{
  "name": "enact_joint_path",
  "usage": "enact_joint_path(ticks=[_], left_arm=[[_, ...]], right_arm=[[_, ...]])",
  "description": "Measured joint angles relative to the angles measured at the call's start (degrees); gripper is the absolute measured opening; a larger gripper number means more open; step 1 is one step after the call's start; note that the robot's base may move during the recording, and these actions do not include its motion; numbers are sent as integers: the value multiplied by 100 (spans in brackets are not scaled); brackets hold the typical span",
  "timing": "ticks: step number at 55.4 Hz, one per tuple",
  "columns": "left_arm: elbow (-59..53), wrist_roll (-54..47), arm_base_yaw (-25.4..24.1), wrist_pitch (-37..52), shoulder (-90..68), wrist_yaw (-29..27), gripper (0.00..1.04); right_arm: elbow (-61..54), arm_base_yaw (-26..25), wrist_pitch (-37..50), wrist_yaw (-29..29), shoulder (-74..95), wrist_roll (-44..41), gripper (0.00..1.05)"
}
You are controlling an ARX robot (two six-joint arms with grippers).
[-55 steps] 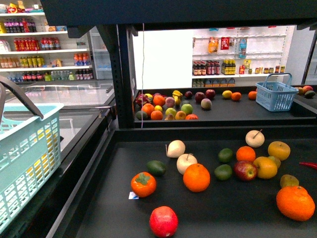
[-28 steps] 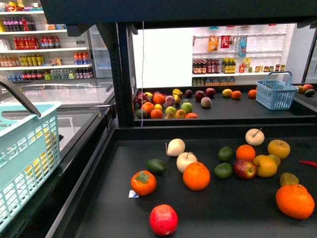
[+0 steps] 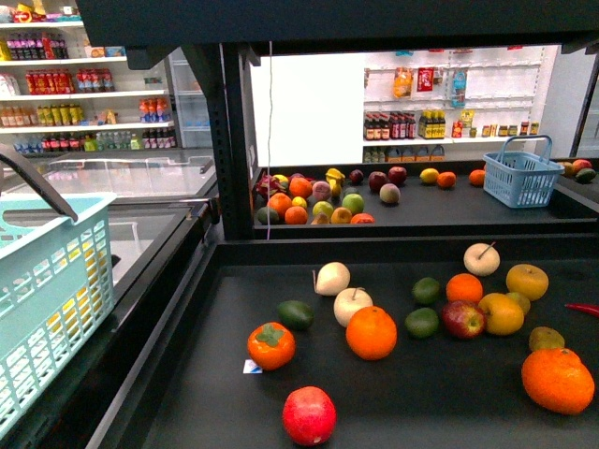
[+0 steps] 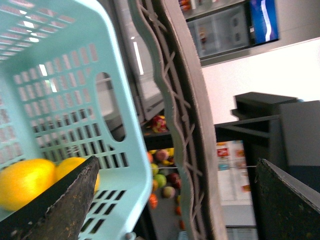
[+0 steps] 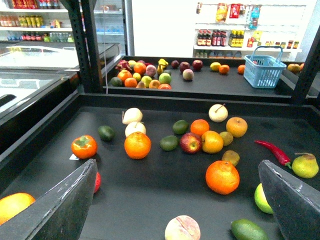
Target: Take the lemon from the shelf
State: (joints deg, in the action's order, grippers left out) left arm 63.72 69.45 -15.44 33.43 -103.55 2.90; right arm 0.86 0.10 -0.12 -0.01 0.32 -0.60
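Bright, even store lighting; left wrist view blurred, white wall overexposed.

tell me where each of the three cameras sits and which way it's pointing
Front view: on the robot's body, facing the shelf tray of fruit; no arm shows.
Left wrist view: on the left arm, looking past the open left gripper into the turquoise basket holding yellow fruit.
Right wrist view: on the right arm, looking past the open right gripper across the same tray.
Shared: front and right wrist views both show the persimmon and the blue basket.
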Motion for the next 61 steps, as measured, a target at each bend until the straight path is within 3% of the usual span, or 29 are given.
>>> enact_joint_path(ticks=[15,29,34,37,46,55,57,61], left_arm=[[-326,-3086,485,-2999,1897,-444,97],[-1663,-4717,1113,-4221,4063,-772,96],[-2876,-5788,1410,-2321,5090,-317,80],[-3445,-6218,1530,-1744,5652,-229,71],[-4776,-6747,1543,-1974,7283,-289,40],[-5263,-6841,1543,-1978,7849,-286,8],[-5320,-6846,1545,-1978,7903,-282,3],[-5473,-6865,1543,-1978,8056,-286,3]], right_arm=[[0,0,0,0,0,0,97],[0,0,0,0,0,0,97],[0,0,0,0,0,0,97],[0,0,0,-4,0,0,97],[0,0,0,0,0,0,97],[0,0,0,2,0,0,97],[0,0,0,2,0,0,97],[0,0,0,2,0,0,97]])
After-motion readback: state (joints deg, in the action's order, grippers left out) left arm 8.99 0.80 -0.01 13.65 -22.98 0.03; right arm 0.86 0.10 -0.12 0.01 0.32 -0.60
